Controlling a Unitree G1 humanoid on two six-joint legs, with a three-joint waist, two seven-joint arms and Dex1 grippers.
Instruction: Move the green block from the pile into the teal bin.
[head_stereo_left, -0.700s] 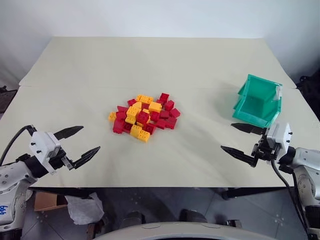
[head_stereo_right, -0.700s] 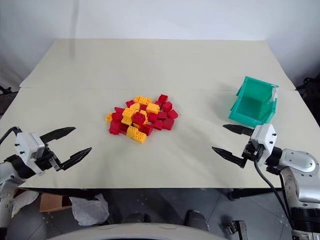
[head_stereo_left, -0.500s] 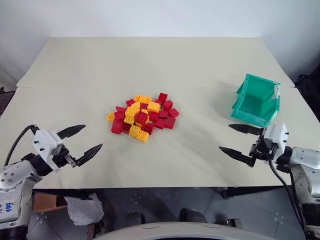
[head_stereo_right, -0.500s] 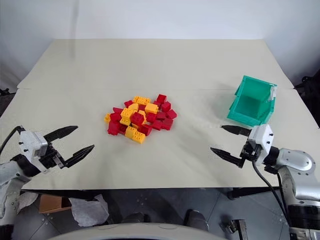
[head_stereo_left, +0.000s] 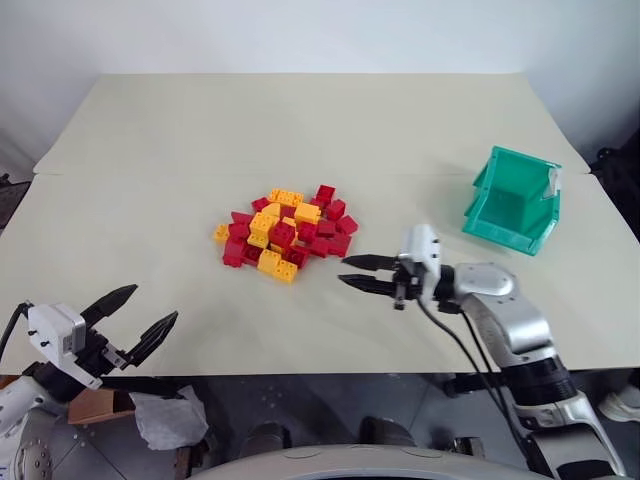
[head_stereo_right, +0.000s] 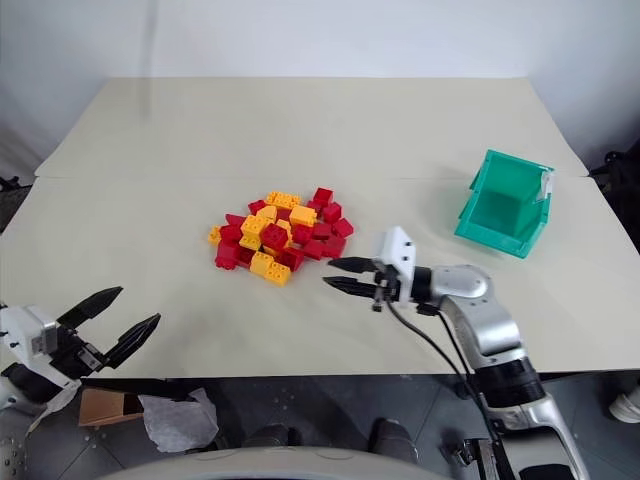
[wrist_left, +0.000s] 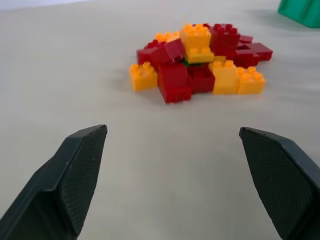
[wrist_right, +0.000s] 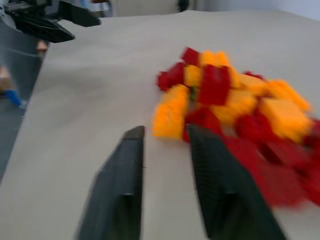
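**Right gripper at pile, nothing held**

While the green block (wrist_left: 186, 63) lies buried mid-pile (head_stereo_left: 287, 232) at frame centre, the right gripper (head_stereo_left: 352, 273), nearly closed and empty, points at it, likely to probe. Left gripper (head_stereo_left: 128, 318) gapes wide, idle, lower left. Teal bin (head_stereo_left: 514, 200) waits right.

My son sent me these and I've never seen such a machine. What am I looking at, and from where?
It is a two-armed robot at a pale table. Two pictures come from cameras in its head, looking down over the arms. The other two come from a camera on each wrist, looking along that arm's black fingers. On the table lie a pile of small red and yellow studded plastic bricks and, to the right, an open teal plastic bin. A sliver of green brick peeks from under the pile. The right gripper, fingers close together with a narrow gap, points at the pile. The left gripper is wide open near the table's front edge. Neither holds anything.
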